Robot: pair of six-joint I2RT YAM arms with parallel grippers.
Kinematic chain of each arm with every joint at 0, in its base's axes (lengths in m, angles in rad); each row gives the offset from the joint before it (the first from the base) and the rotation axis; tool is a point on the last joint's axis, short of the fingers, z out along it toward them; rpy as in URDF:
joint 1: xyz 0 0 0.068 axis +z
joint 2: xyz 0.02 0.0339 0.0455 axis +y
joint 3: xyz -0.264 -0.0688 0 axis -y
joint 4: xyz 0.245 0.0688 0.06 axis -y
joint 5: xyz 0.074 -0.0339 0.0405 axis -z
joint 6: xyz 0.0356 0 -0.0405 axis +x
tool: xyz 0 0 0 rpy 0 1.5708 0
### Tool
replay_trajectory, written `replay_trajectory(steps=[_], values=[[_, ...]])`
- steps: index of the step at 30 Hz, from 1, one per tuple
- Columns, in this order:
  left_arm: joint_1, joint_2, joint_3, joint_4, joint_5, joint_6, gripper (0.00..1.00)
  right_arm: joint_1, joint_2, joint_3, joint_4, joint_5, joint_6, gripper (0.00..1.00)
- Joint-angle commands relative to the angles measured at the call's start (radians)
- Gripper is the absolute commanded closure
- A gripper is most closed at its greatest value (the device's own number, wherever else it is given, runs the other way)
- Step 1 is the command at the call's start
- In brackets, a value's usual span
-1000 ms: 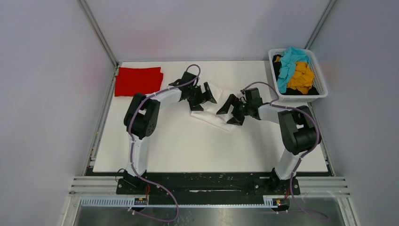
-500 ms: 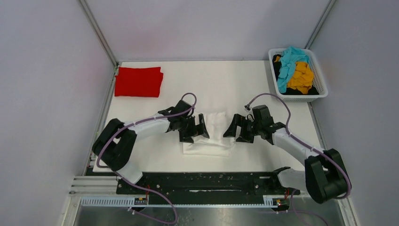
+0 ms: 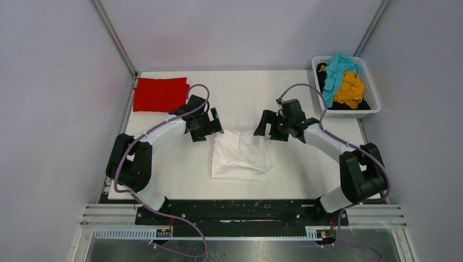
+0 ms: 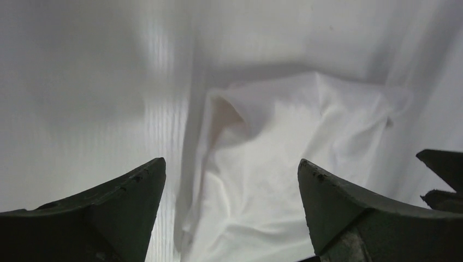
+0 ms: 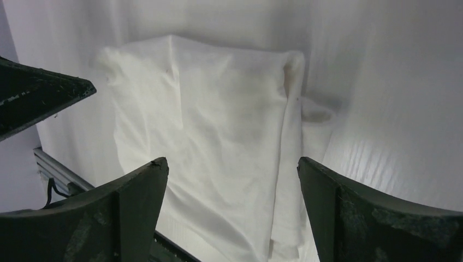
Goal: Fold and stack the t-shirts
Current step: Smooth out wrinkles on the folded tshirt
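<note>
White t-shirt [image 3: 241, 156] lies free — left gripper [image 3: 209, 129], right gripper [image 3: 266, 129] both wide open, empty

Black t-shirt [image 3: 344, 105] mostly buried in basket [image 3: 349, 114], white t-shirt [image 4: 284, 180] wholly within frame

White table [image 3: 185, 176], pale grey walls [image 3: 54, 82] on three sides, aluminium rail [image 3: 104, 214] at near edge, even light

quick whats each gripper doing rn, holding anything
Left gripper: open, holding nothing, not gripping the white t-shirt.
Right gripper: open, holding nothing.
</note>
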Motion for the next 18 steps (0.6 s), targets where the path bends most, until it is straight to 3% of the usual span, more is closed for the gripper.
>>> replay_trajectory(steps=[1,8,15,18], values=[[0.048,0.127,0.094,0.065,0.041,0.031,0.13,0.030,0.146,0.118,0.014,0.066,-0.013,0.05],[0.054,0.291,0.212,0.087,0.113,0.050,0.31,0.049,0.308,0.252,0.026,0.131,-0.028,0.13],[0.054,0.334,0.227,0.100,0.135,0.049,0.64,0.061,0.409,0.300,0.057,0.118,-0.022,0.31],[0.054,0.312,0.215,0.110,0.144,0.051,0.80,0.070,0.421,0.299,0.070,0.092,-0.015,0.46]])
